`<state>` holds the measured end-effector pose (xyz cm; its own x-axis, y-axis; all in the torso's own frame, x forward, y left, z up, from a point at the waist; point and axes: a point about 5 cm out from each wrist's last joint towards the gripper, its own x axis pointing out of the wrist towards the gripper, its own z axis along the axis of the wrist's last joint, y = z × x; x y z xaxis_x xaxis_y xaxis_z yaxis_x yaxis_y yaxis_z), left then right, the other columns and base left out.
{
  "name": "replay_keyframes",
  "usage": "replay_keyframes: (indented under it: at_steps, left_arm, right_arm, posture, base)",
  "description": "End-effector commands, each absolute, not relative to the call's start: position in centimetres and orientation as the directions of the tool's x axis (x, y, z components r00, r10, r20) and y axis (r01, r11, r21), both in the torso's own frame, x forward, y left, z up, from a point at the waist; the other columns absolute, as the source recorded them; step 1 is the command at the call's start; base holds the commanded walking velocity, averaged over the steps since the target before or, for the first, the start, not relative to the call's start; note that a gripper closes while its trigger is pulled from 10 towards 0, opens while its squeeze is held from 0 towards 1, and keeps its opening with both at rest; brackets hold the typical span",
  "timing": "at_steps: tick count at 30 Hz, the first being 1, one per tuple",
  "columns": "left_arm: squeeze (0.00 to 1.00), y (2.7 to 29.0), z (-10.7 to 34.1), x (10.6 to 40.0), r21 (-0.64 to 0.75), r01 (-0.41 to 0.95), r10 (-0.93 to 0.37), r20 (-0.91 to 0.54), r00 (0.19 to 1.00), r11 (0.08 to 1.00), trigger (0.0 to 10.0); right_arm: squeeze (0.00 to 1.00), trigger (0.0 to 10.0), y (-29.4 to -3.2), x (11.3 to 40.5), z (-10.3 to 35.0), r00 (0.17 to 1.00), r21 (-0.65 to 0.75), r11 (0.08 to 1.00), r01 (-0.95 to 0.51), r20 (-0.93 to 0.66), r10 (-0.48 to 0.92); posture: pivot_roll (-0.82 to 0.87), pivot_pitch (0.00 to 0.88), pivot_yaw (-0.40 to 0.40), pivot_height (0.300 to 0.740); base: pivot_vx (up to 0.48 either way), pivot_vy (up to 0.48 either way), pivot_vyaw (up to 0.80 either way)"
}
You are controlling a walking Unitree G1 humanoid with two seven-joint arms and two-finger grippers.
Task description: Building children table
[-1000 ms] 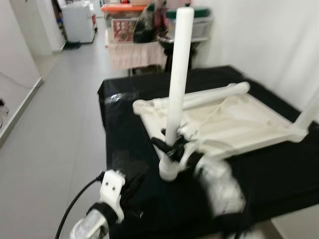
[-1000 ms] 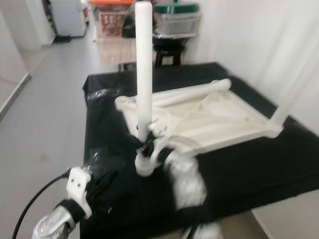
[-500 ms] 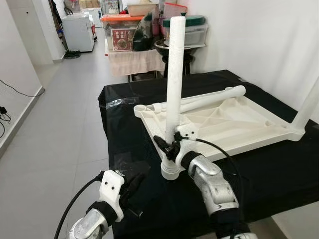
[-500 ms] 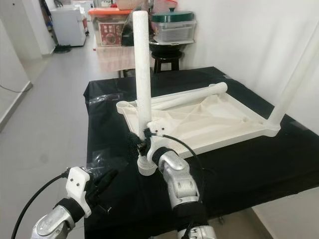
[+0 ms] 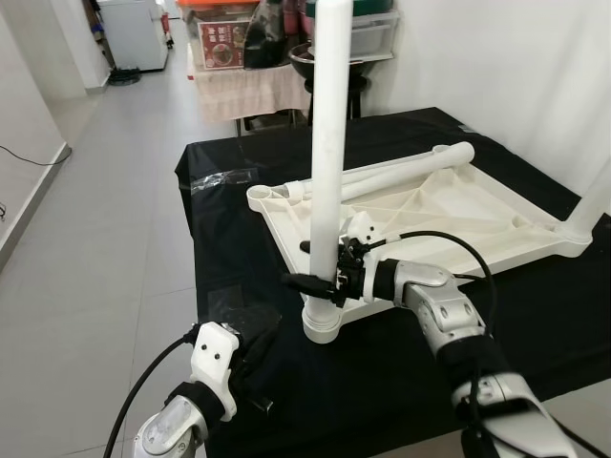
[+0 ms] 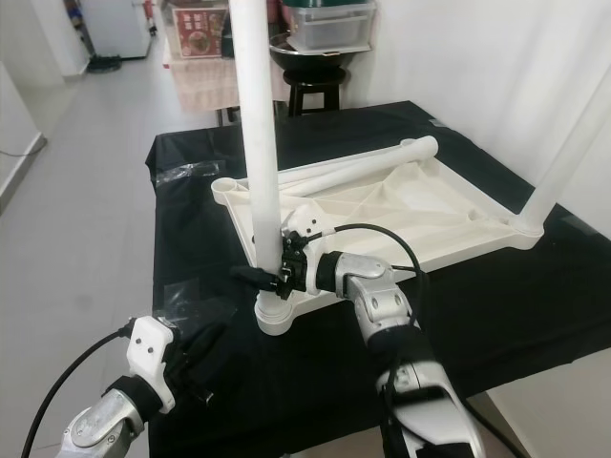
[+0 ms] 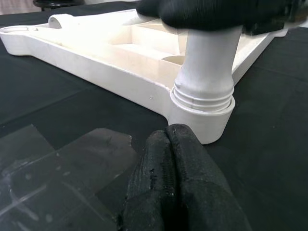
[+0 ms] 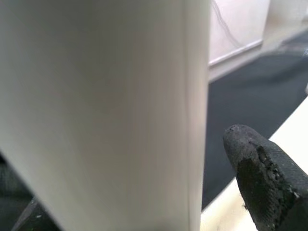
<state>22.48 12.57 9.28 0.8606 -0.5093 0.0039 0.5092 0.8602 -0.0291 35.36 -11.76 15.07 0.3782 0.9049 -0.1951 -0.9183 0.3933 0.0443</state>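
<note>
White table leg [image 5: 325,143] stood upright in the near corner socket [image 5: 323,324] of the upturned white tabletop [image 5: 449,224], which lay flat on the black-draped counter [image 5: 535,324]. A second leg [image 5: 406,172] lay on its side along the tabletop's far edge. A third leg [image 6: 568,143] rose tilted from the right corner.

A clear plastic wrapper [image 5: 224,181] sat on the cloth near the far-left corner, and another clear sheet [image 7: 57,168] lay flat near the socket. Beyond the counter: grey tiled floor [image 5: 105,191], white walls, a stool with a dark bowl, and a cloth-covered stand with storage boxes [image 5: 243,57].

My right pincer [image 5: 320,277] was open around the upright leg just above the socket, one black finger [image 8: 264,178] on each side of the tube, forearm reaching in from the right roughly level with the tabletop. My left pincer [image 7: 175,159] hovered low over the cloth just short of the socket, fingers pressed together, holding nothing; the left arm came in from the near-left counter edge.
</note>
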Motion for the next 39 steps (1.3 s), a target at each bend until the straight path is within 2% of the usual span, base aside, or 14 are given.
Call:
replay_keyframes:
  at_steps: [1,4,5,10,11,23,25,26,27,28,29,30,34,39]
  left_arm:
    - [0.0,12.6,8.9,22.3,-0.023,0.507,-0.507,-0.018,0.862,0.862,10.0]
    - [0.0,12.4,8.9,22.3,-0.016,0.503,-0.503,-0.017,0.864,0.864,10.0]
    - [0.0,12.4,8.9,22.3,-0.013,0.502,-0.502,-0.016,0.865,0.865,10.0]
    - [0.0,12.3,8.9,22.3,-0.011,0.502,-0.502,-0.016,0.865,0.865,10.0]
    - [0.0,12.2,8.9,22.2,-0.01,0.503,-0.503,-0.015,0.864,0.864,10.0]
    - [0.0,11.7,8.9,22.4,-0.024,0.516,-0.517,-0.009,0.856,0.856,10.0]
    - [0.0,11.7,8.9,22.5,-0.026,0.517,-0.517,-0.009,0.856,0.856,10.0]
    - [0.0,11.9,8.9,22.4,-0.026,0.515,-0.516,-0.008,0.857,0.857,10.0]
    - [0.0,11.9,8.9,22.4,-0.026,0.515,-0.516,-0.008,0.857,0.857,10.0]
    - [0.0,12.0,8.9,22.4,-0.027,0.513,-0.513,-0.008,0.858,0.858,10.0]
    - [0.0,12.0,8.9,22.4,-0.027,0.513,-0.513,-0.008,0.858,0.858,10.0]
    - [0.0,12.2,8.9,22.3,-0.027,0.51,-0.511,-0.008,0.86,0.86,10.0]
    - [0.0,12.4,8.8,22.6,-0.034,0.508,-0.509,-0.013,0.861,0.861,10.0]
    - [0.0,12.2,8.7,22.9,-0.037,0.515,-0.516,-0.017,0.857,0.857,10.0]
  right_arm:
    - [0.0,10.0,-11.8,35.7,15.1,0.37,0.029,0.386,-0.922,-0.226,0.901]
    - [0.0,10.0,-12.1,36.0,15.4,0.354,0.042,0.374,-0.927,-0.235,0.905]
    - [0.0,5.9,-12.3,36.0,15.5,0.323,0.064,0.346,-0.936,-0.236,0.917]
    - [0.0,5.9,-12.5,35.9,15.5,0.299,0.08,0.325,-0.942,-0.235,0.925]
    - [0.0,0.0,-13.0,35.8,15.5,0.27,0.103,0.299,-0.949,-0.231,0.935]
    - [0.0,0.0,-14.7,35.6,14.9,0.273,0.127,0.302,-0.945,-0.204,0.94]
    - [0.0,0.0,-14.8,35.2,14.0,0.339,0.103,0.361,-0.927,-0.186,0.922]
    - [0.0,0.0,-14.1,34.9,12.4,0.457,0.065,0.485,-0.872,-0.246,0.855]
    - [0.0,0.0,-14.1,34.9,12.4,0.457,0.065,0.485,-0.872,-0.246,0.855]
    - [0.0,0.0,-12.9,34.5,10.9,0.602,0.021,0.633,-0.774,-0.286,0.746]
    - [0.0,0.0,-12.9,34.5,10.9,0.602,0.021,0.633,-0.774,-0.286,0.746]
    - [0.0,0.0,-11.8,34.2,10.0,0.763,0.025,0.794,-0.607,-0.261,0.592]
    - [0.0,0.0,-8.5,31.8,8.9,0.806,0.018,0.831,-0.556,-0.235,0.544]
    - [0.0,0.0,-8.7,33.0,8.7,0.775,0.05,0.807,-0.588,-0.25,0.58]
  posture:
    - [0.04,0.0,-0.029,0.74]
    - [0.05,0.0,-0.04,0.74]
    - [0.05,0.0,-0.042,0.74]
    - [0.05,0.0,-0.042,0.74]
    - [0.04,0.0,-0.043,0.74]
    - [0.0,0.0,-0.032,0.74]
    - [0.0,0.0,-0.034,0.74]
    - [0.0,0.0,-0.046,0.74]
    - [0.0,0.0,-0.046,0.74]
    - [-0.01,0.0,-0.035,0.74]
    - [-0.01,0.0,-0.035,0.74]
    - [-0.01,0.0,-0.035,0.74]
    - [-0.04,0.0,-0.01,0.74]
    - [-0.03,0.0,-0.032,0.74]
  base:
    - [0.0,0.0,0.0]
    - [0.0,0.0,0.0]
    - [0.0,0.0,0.0]
    - [0.0,0.0,0.0]
    - [0.0,0.0,0.0]
    - [0.0,0.0,0.0]
    - [0.0,0.0,0.0]
    - [0.0,0.0,0.0]
    - [0.0,0.0,0.0]
    - [0.0,0.0,0.0]
    - [0.0,0.0,0.0]
    - [0.0,0.0,0.0]
    - [0.0,0.0,0.0]
    - [0.0,0.0,0.0]
